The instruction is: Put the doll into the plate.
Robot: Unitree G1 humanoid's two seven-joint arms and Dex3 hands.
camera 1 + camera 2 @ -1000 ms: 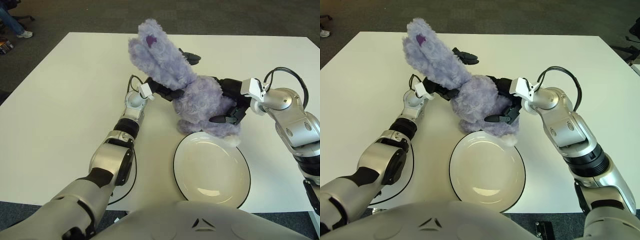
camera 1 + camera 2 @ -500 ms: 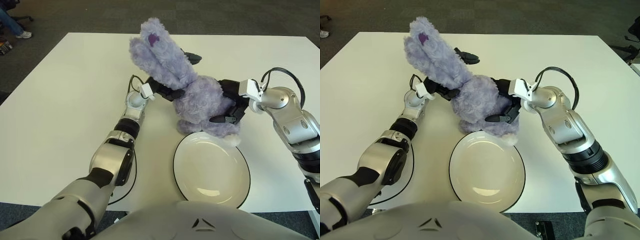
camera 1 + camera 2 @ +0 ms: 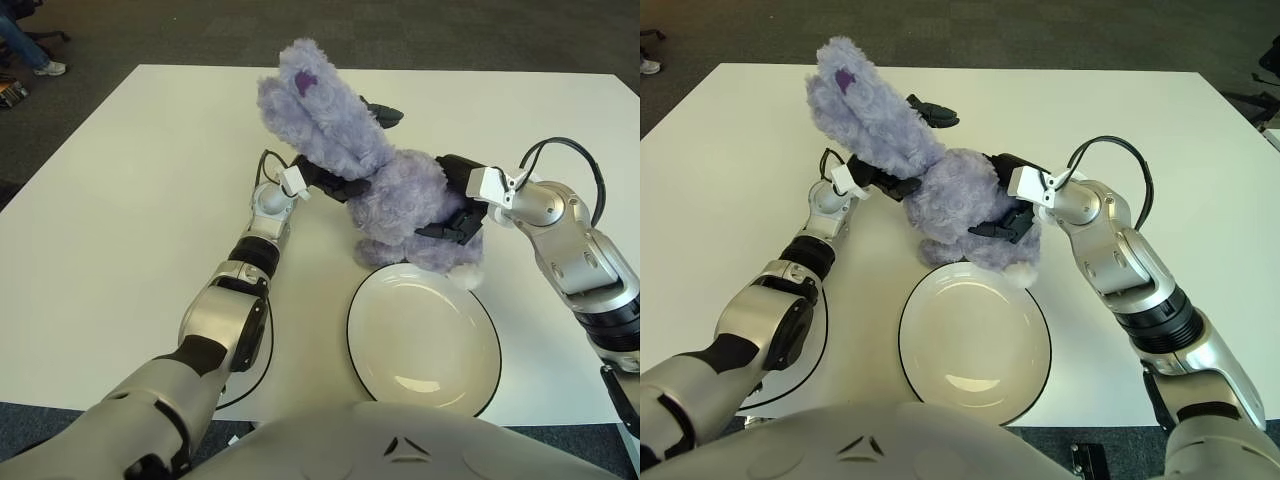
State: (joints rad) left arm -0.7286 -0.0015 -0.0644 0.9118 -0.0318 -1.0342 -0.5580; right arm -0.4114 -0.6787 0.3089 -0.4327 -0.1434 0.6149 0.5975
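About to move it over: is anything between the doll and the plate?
Nothing visible. Both the left robot hand and right robot hand grip the doll, and the plate lies bare just in front of it.

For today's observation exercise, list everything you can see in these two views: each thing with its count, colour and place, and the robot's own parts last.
doll: one, fluffy lilac plush, on the table just behind the plate, held from both sides.
plate: one, white with a dark rim, near edge of the table, nothing in it.
table: one, white, fills most of the view.
floor: dark grey carpet beyond the table.
left hand: one, black fingers gripping the doll's left side.
right hand: one, black fingers pressed into the doll's right side.
arms: two, silver and black, reaching in from either side.
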